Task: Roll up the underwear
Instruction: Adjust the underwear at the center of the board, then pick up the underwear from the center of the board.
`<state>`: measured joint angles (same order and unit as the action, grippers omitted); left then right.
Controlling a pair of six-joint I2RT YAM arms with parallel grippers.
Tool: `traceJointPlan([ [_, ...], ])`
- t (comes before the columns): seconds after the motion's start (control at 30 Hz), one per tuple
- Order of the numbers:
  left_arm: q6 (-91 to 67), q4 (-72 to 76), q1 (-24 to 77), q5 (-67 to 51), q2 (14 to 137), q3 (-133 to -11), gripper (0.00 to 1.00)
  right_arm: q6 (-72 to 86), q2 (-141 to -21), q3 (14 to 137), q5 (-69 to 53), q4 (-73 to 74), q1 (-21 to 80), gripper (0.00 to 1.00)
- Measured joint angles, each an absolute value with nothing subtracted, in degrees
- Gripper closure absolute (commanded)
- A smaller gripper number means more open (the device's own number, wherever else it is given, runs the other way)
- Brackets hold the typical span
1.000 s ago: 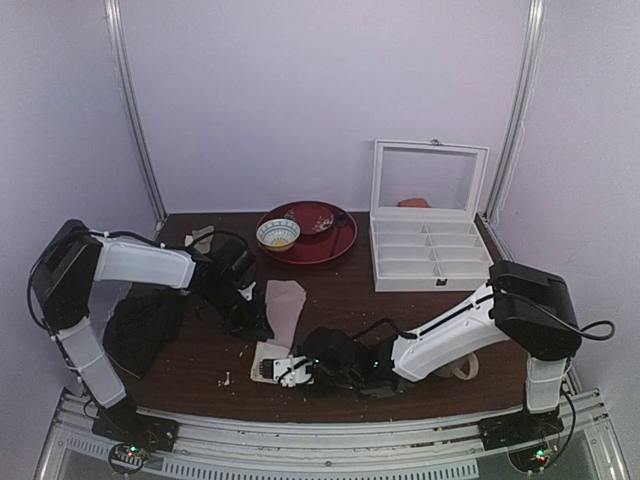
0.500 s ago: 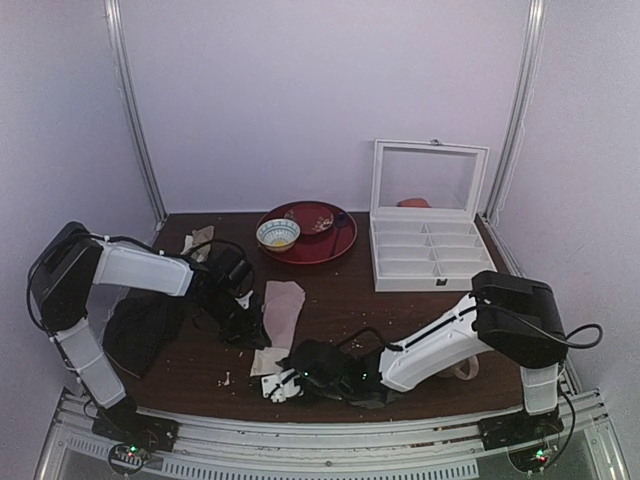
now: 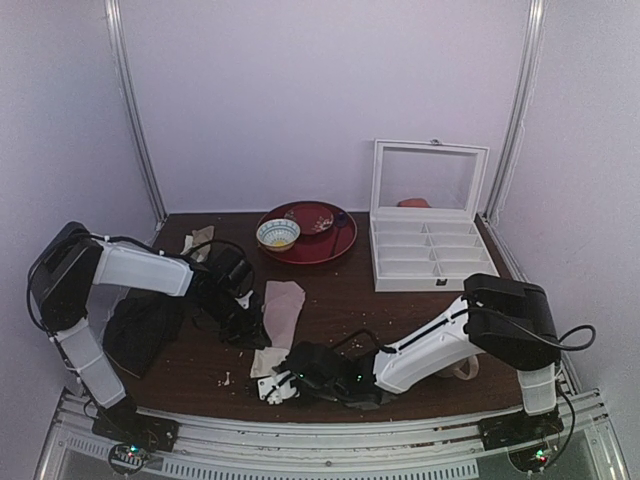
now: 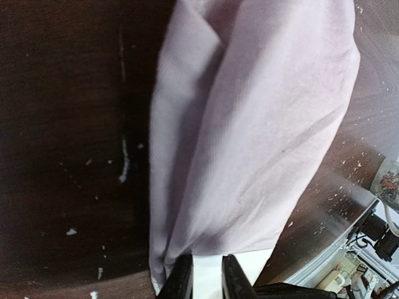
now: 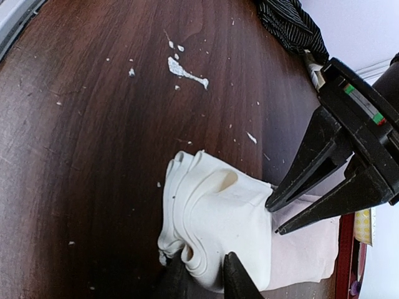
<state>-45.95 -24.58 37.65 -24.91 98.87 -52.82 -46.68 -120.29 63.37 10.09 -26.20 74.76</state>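
At worktop front, right gripper (image 5: 202, 269) jaws pinch the underwear (image 3: 281, 312) waistband, curled once (roll barely begun); left gripper (image 4: 204, 274) jaws clamp its side.

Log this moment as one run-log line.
task: roll underwear | left claw: pins cloth at its left edge | right claw: pinching white waistband, lifted and folded | roll: just starting

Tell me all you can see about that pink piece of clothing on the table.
The underwear is thin, pale pink fabric, folded into a long strip lying flat on the dark table. Its whitish waistband end, nearest the robot, is curled up into a loose roll. The right claw pinches that roll, and the left claw presses its tips on the pink strip just behind it.
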Motion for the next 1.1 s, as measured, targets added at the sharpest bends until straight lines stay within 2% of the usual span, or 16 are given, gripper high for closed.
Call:
traceJointPlan([
  [0.1, -46.04, -24.53, 37.65, -24.91, 98.87, -52.82, 0.75, -46.48, -120.27, 63.42, 9.76, -25.78, 74.76, 0.99],
  [0.13, -46.09, -24.51, 37.65, -24.91, 98.87, -52.82, 0.75, -46.37, -120.27, 63.48, 9.56, -25.28, 74.76, 1.0],
  [0.47, -46.15, -24.47, 37.65, -24.93, 98.87, -52.82, 0.75, -41.52, -119.68, 63.94, 8.34, -22.94, 74.43, 1.0],
  [1.1, -46.09, -24.51, 36.95, -25.23, 98.87, -52.82, 0.75, -20.43, -114.65, 68.31, -6.0, -16.45, 65.12, 1.0],
])
